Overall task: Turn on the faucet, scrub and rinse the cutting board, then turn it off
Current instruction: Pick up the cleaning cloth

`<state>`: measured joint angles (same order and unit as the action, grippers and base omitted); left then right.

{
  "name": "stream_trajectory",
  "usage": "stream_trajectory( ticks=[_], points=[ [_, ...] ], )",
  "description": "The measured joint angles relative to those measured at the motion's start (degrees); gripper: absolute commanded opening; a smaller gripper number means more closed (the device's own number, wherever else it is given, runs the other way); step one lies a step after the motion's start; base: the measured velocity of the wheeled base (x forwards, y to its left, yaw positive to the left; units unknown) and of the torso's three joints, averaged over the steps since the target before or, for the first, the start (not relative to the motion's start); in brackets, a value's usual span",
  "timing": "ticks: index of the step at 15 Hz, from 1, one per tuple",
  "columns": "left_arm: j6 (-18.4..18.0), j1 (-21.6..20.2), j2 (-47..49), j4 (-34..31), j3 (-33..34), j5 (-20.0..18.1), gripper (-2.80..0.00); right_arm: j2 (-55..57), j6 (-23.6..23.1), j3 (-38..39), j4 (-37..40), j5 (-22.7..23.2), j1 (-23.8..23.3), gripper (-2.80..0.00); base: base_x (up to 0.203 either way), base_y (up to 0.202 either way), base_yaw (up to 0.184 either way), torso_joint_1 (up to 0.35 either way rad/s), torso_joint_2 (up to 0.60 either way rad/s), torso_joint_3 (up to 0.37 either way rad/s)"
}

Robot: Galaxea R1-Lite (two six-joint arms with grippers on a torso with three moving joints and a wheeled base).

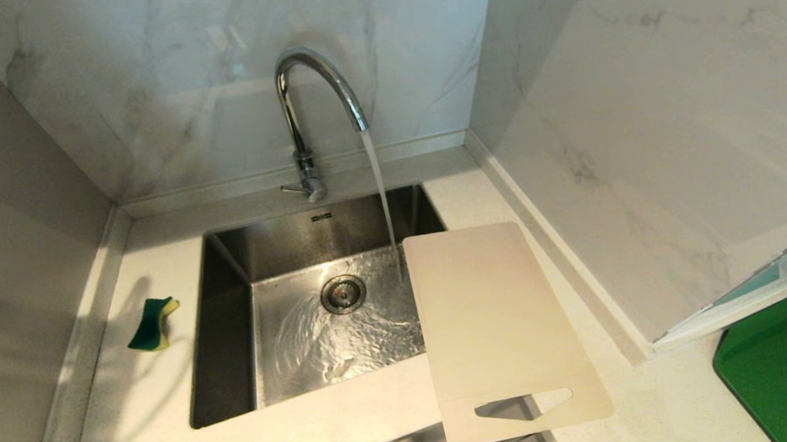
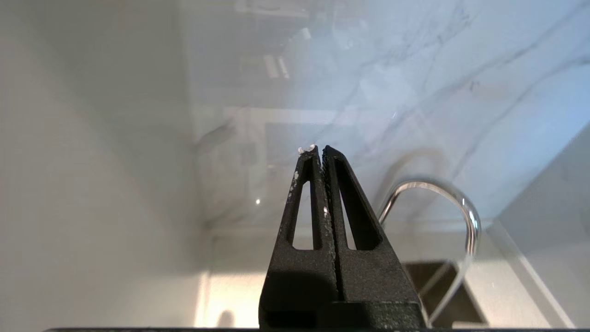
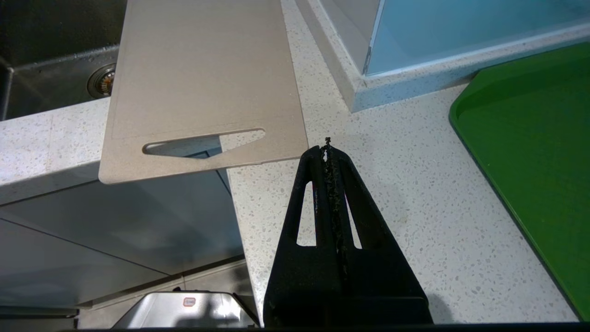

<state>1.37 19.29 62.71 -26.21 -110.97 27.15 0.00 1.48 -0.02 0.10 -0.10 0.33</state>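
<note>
Water streams from the chrome faucet (image 1: 307,100) into the steel sink (image 1: 228,357); its side lever (image 1: 295,188) sticks out at the base. The cream cutting board (image 1: 495,322) lies flat to the right of the sink, overhanging the sink's edge and the counter's front edge, its handle slot nearest me. Neither arm shows in the head view. My left gripper (image 2: 319,150) is shut and empty, raised to the left of the faucet (image 2: 454,196) and pointing at the back wall. My right gripper (image 3: 327,150) is shut and empty, hanging over the counter just off the cutting board's (image 3: 203,78) handle end.
A green and yellow sponge (image 1: 151,323) stands on the counter left of the sink. A green mat (image 1: 775,365) lies at the far right. Marble walls close in behind and on the right; a grey panel stands at the left.
</note>
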Motion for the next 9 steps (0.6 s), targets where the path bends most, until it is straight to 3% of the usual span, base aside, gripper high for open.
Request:
stream_trajectory(
  ticks=[6, 9],
  points=[
    [-0.57, 0.04, -12.30, -10.55, 0.68, 0.04, -2.80, 0.00, 0.01, 0.02, -0.10, 0.02, 0.00, -2.80, 0.000, 0.000, 0.000, 0.000, 0.00, 0.000],
    [-0.82, 0.06, -16.94, -11.74, 4.25, -0.31, -2.80, 0.00, 0.01, 0.02, -0.10, 0.02, -0.02, -2.80, 0.000, 0.000, 0.000, 0.000, 0.00, 0.000]
  ],
)
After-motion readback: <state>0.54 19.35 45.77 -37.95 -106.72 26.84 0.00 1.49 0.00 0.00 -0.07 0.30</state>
